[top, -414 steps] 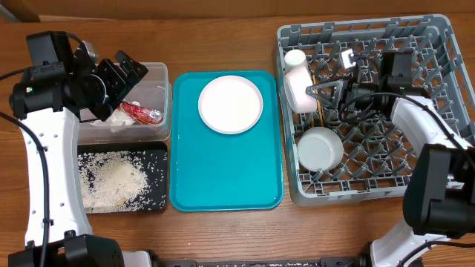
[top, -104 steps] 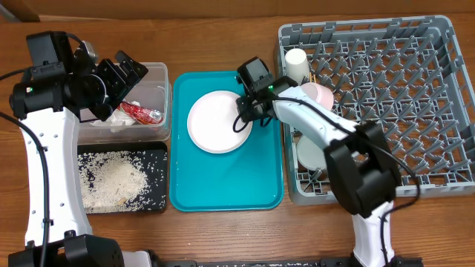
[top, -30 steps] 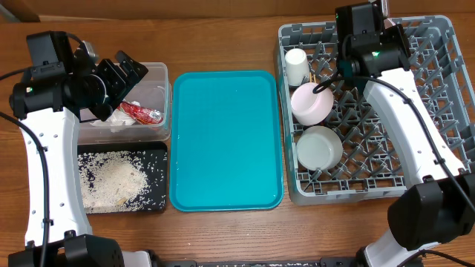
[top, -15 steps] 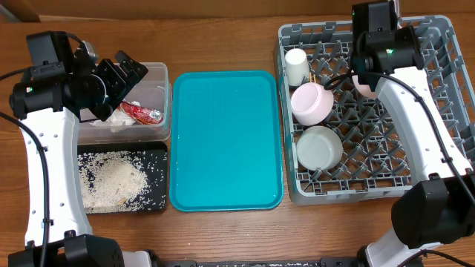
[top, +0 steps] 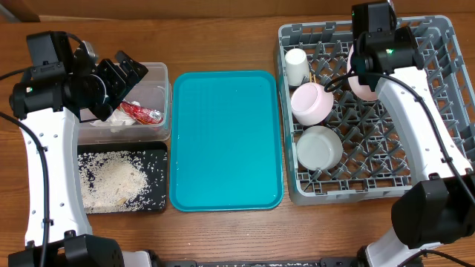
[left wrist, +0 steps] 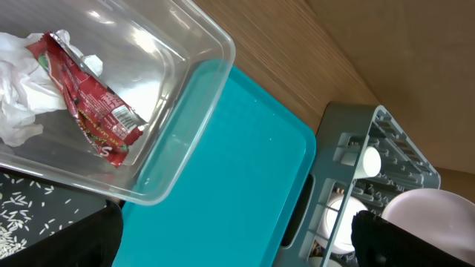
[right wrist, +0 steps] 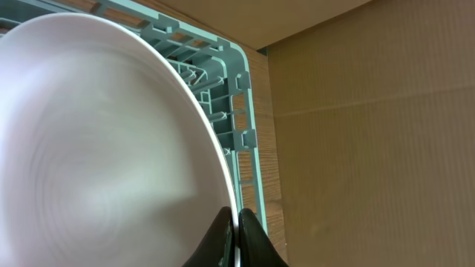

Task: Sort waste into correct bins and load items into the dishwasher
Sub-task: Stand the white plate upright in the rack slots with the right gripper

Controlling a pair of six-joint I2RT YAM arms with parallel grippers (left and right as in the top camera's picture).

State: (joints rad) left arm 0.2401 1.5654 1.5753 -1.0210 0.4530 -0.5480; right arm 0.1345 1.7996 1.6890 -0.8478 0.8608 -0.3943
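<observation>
Pink round plate pinched by right tool over gridded rack

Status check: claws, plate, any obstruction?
Left claw open above clear rectangular plastic tub. Right claw shut on round pale pink plate, on edge over grey plastic dish rack. No obstruction visible.

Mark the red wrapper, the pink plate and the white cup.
red wrapper [left wrist: 90, 107], left wrist view, middle of its crinkled foil.
pink plate [right wrist: 96, 148], right wrist view, centre of its face.
white cup [top: 297, 67], overhead view, its white body.
</observation>
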